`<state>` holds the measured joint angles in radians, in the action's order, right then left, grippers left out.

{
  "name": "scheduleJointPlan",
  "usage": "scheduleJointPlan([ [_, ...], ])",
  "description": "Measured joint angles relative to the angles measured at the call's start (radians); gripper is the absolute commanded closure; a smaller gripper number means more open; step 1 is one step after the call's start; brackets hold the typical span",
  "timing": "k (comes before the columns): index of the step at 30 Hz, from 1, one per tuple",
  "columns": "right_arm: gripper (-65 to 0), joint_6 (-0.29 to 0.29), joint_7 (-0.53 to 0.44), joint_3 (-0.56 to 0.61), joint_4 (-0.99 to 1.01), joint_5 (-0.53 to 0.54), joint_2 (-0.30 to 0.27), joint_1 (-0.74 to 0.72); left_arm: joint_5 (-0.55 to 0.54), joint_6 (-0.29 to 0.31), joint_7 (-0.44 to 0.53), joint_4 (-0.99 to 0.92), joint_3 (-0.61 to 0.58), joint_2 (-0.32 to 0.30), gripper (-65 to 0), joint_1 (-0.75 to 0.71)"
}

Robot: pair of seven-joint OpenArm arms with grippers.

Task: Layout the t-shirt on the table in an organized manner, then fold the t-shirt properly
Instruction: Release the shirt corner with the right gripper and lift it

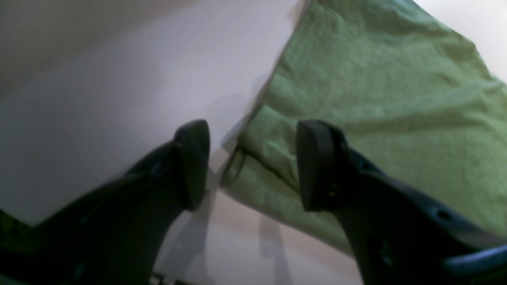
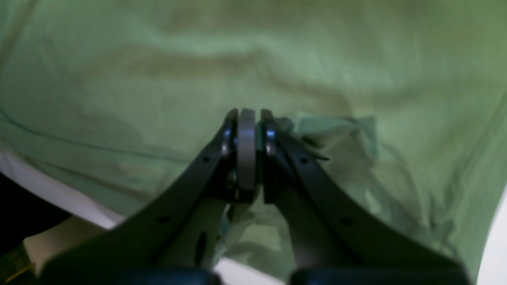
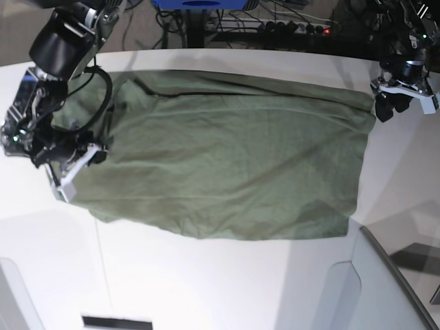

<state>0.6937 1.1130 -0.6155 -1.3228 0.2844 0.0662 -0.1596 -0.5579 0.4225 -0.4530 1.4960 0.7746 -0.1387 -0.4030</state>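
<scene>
The t-shirt (image 3: 227,165) lies spread on the table (image 3: 206,289), long axis running arm to arm. Right gripper (image 2: 246,118) sits on the shirt's left end, jaws closed, pinching cloth. Left gripper (image 1: 253,162) hovers at the far corner, jaws apart, holding nothing; the corner lies between them.

Behind the far edge of the work surface runs a dark strip with tangled cables (image 3: 275,17), a power strip (image 3: 299,27) showing a small red light, and a blue object (image 3: 199,4) at top centre. A grey translucent panel (image 3: 395,289) stands in the near right corner.
</scene>
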Motion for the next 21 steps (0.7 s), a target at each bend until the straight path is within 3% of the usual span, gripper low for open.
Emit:
scheduleJointPlan([
  [8,-2.1,-0.003,-0.138,0.002,0.173,-0.003,-0.058,-0.099,-0.003,0.004,0.0,0.0,0.007,-0.005,-32.6,-0.008],
  [21,-3.0,-0.004,-0.378,0.002,0.241,-0.004,-0.064,-0.122,-0.001,0.003,0.0,0.0,0.007,-0.004,-32.6,-0.01],
])
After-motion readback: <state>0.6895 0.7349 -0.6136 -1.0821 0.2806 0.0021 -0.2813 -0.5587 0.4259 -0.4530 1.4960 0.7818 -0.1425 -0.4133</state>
